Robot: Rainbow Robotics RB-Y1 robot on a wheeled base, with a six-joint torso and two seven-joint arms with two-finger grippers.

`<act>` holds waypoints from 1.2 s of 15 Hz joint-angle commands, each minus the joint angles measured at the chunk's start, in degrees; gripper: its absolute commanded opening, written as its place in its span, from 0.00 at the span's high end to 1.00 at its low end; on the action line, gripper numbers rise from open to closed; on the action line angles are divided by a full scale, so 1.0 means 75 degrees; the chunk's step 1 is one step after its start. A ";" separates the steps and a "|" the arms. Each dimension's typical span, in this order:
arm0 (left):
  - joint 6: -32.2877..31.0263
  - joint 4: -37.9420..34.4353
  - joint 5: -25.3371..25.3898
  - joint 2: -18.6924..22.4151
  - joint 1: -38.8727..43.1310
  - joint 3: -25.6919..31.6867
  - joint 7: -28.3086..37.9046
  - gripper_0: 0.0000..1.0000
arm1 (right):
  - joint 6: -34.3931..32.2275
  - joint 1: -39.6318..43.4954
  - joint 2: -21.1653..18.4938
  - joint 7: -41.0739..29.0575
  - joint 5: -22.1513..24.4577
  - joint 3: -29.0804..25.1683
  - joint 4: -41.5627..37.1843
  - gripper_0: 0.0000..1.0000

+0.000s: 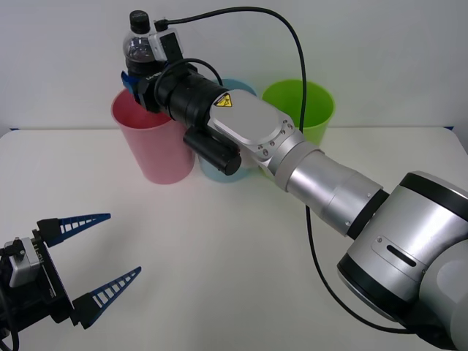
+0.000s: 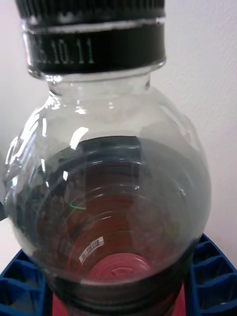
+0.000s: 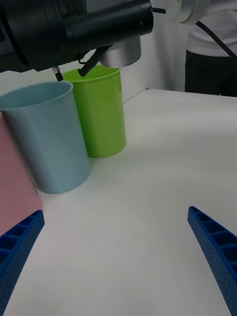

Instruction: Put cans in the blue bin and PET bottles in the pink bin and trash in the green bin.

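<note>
While the right arm is stretched across the desk (image 1: 219, 241) toward its far edge, a bottle (image 1: 139, 45) is gripped upright by the right pincer (image 1: 140, 79) directly above the mouth of the pink bin (image 1: 150, 146). The bottle is clear, with a black cap and a dark label around its body, and it is held clear of the bin's rim. Seen from the right wrist, the bottle (image 2: 108, 197) is clasped between the blue ribbed fingers (image 2: 212, 276) at its lower part, and pink is seen through its base.

Three bins are stood in a row along the far edge of the desk: pink toward the far left, the blue bin (image 1: 219, 170) in the middle and largely hidden behind the right arm, and the green bin (image 1: 307, 110) beyond it to the right. From the left wrist, the blue bin (image 3: 47, 138) and green bin (image 3: 101, 113) are seen upright and just beside each other, with the pink bin (image 3: 12, 182) next to the blue one.

The left pincer (image 1: 99, 256) is held above the desk's near left corner, well apart from the bins, its blue fingers (image 3: 215, 252) spread wide with nothing between them.
</note>
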 commanded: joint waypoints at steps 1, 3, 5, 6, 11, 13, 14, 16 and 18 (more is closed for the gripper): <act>0.0000 0.0000 0.0000 0.0000 0.0000 0.0000 0.0000 0.00 | -0.0005 0.0000 0.0000 0.0015 -0.0002 0.0017 0.0000 0.01; 0.0000 0.0000 0.0000 0.0000 0.0000 0.0000 0.0000 0.00 | -0.0005 0.0000 0.0000 0.0027 -0.0002 0.0017 0.0000 0.00; 0.0000 0.0000 0.0000 0.0000 0.0000 0.0000 0.0000 0.00 | -0.0005 0.0000 -0.0012 0.0027 -0.0002 0.0017 -0.0012 0.00; 0.0000 0.0000 0.0000 0.0000 0.0000 0.0000 0.0000 0.00 | -0.0005 0.0012 -0.0012 0.0027 -0.0002 0.0017 0.0000 0.00; 0.0000 0.0000 0.0000 0.0000 0.0000 0.0000 0.0000 0.00 | -0.0005 0.0000 -0.0012 0.0015 -0.0049 0.0017 -0.0047 0.00; 0.0000 0.0000 0.0000 0.0000 0.0000 0.0000 0.0000 0.00 | -0.0098 0.0000 -0.0164 -0.0032 -0.0154 0.0006 -0.0293 0.00; 0.0000 0.0000 0.0000 0.0000 0.0000 0.0000 0.0000 0.00 | -0.0227 0.0000 -0.0305 -0.0032 -0.0365 -0.0006 -0.0492 0.00; 0.0000 0.0000 0.0000 0.0000 0.0000 0.0000 0.0000 0.00 | -0.0626 0.0036 -0.0715 -0.0032 -0.0763 -0.0006 -0.0985 0.00; 0.0000 0.0000 0.0000 0.0000 0.0000 0.0000 0.0000 0.00 | -0.0989 0.0399 -0.1465 -0.0044 -0.1174 -0.0006 -0.2004 0.00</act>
